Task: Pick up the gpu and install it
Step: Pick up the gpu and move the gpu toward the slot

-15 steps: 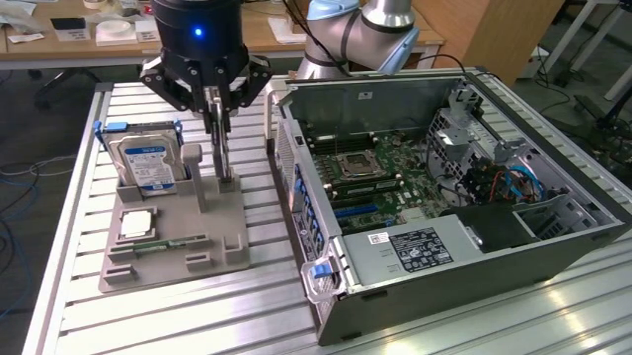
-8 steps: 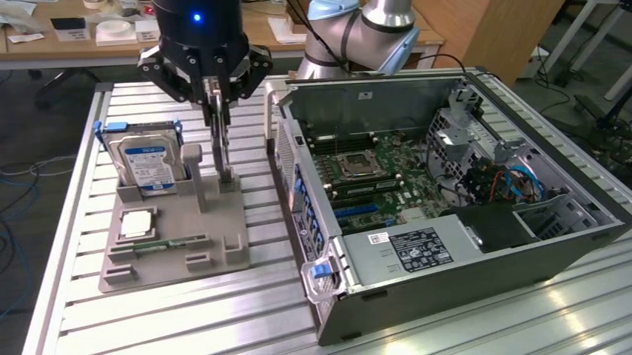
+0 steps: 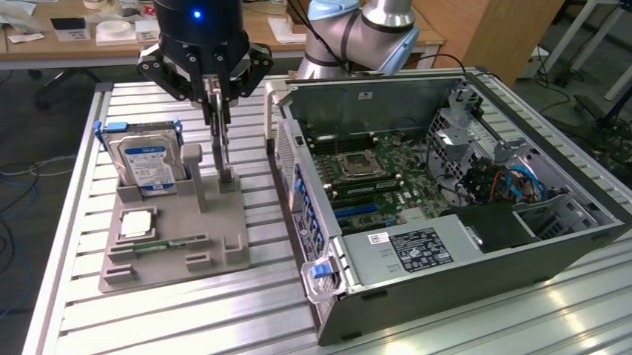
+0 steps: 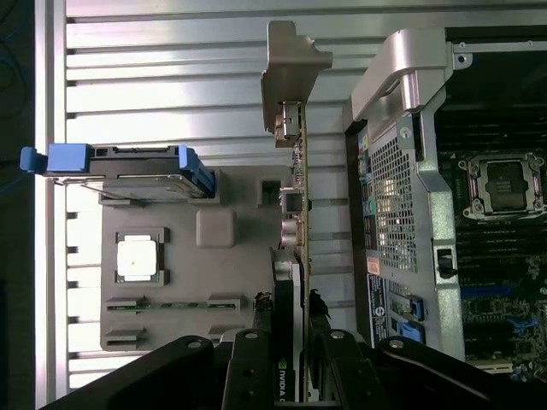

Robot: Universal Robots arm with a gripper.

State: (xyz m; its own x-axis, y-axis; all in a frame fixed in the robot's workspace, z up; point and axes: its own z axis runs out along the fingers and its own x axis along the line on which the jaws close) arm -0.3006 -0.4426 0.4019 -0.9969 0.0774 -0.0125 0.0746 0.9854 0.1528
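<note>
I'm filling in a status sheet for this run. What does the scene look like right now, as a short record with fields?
gripper: shut on the gpu, above the grey tray
gpu: upright on edge, lower end at the tray; whether it is clear of the tray cannot be told
grey tray: on the slatted table
hard drive: standing in the tray
computer case: open, beside the tray, motherboard exposed
</note>
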